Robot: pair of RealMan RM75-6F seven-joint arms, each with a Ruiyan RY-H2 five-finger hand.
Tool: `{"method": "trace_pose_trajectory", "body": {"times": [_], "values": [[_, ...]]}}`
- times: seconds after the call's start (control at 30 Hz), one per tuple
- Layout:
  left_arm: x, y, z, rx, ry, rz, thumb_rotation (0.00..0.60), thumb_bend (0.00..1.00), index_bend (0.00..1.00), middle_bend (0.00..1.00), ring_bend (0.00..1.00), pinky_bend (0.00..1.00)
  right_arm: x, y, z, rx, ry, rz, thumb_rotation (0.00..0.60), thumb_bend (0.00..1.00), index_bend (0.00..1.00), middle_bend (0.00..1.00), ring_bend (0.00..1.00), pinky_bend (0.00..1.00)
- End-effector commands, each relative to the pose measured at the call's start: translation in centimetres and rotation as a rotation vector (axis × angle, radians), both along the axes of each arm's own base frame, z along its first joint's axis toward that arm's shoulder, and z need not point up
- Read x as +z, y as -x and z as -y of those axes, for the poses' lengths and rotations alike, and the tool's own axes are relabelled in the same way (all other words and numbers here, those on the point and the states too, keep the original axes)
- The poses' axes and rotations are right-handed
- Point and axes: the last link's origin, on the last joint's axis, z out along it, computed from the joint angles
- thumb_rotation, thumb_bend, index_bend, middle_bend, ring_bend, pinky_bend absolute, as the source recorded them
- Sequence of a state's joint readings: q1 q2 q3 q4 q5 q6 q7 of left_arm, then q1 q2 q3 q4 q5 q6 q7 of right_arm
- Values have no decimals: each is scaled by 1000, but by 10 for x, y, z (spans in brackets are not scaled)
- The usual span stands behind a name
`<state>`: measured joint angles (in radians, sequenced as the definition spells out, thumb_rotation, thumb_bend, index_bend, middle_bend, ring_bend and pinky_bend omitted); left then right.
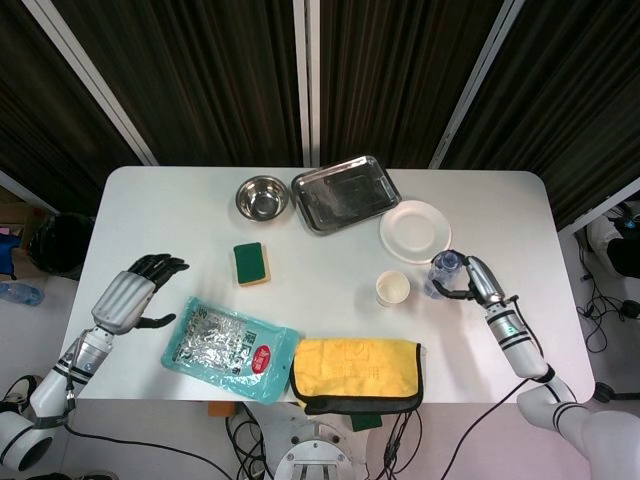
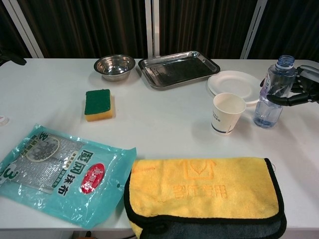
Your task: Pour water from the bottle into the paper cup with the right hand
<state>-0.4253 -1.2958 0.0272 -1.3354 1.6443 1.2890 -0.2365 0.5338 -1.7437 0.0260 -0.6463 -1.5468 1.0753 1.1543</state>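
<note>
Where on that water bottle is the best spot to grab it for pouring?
Around the middle of its body, from the side facing away from the paper cup. The bottle stands upright and is narrow and round, so fingers can wrap it. The right hand holds it about there, which leaves the open neck free to tip toward the cup.
</note>
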Motion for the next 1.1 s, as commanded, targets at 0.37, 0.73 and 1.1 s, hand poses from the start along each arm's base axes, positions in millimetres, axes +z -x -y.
{"method": "trace_pose_trajectory", "body": {"times": [0.37,0.73,1.1], "values": [[-1,0,0,-3,2,-2,591,133,186,171,125,166,6,7,-7,5,-5,-5,600,199,247,295,185,216],[0,-2,1,-5,-1,-5,591,133,186,172,125,166,22,18,-12,1,0,-47,600,32,0,0,0,0],[7,-1,5,-3,-27,-7,593,133,187,171,124,166,103,37,-47,-49,51,-440,600,25,0,0,0,0]]}}
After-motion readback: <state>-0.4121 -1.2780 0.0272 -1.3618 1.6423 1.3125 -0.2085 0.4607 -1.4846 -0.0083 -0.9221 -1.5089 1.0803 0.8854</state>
